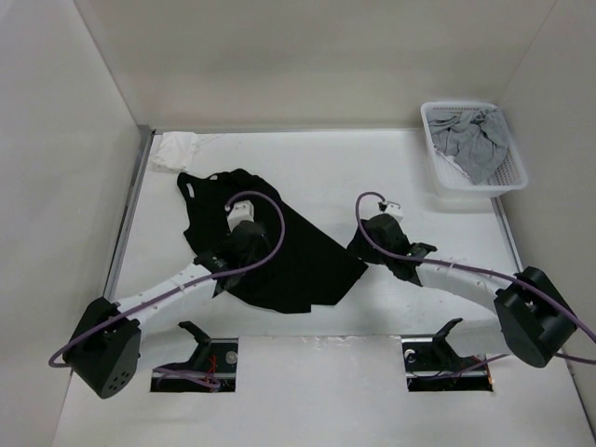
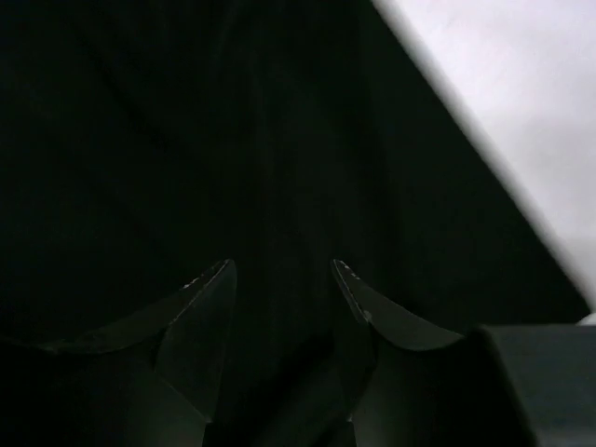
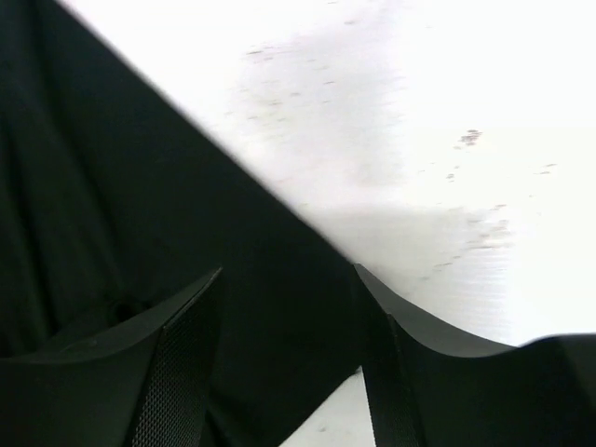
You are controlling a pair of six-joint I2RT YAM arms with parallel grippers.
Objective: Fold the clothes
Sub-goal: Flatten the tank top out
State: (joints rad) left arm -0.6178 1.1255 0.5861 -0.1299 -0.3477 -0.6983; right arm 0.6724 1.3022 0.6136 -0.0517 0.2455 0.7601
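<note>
Lying crumpled beyond and to the left of the left pincer [image 2: 281, 270], a small white cloth [image 1: 182, 149] is noted at the far left corner of the table [image 1: 372, 168]; it is close to the strap end of the black garment [image 1: 298, 261], though contact cannot be judged.

The black garment is spread directly beneath the left pincer and runs out to that pincer's right as far as the right pincer [image 3: 287, 270]; narrow straps are seen at the end beyond the left pincer; some creases are noted.

Left pincer: released; the fingers are parted, nothing is seen clamped between them; dark fabric fills almost the whole wrist view below the tips; a wedge of bare table is seen ahead and to the right.

Right pincer: released, fingers held wide apart, set low over the garment's right corner; a straight fabric edge is seen crossing diagonally under the gap; black cloth lies to its left, bare white table ahead and to its right.

Beyond and to the right of the right pincer, well apart, a white perforated basket [image 1: 475, 189] is recorded; a grey garment [image 1: 475, 144] is heaped inside it.
</note>
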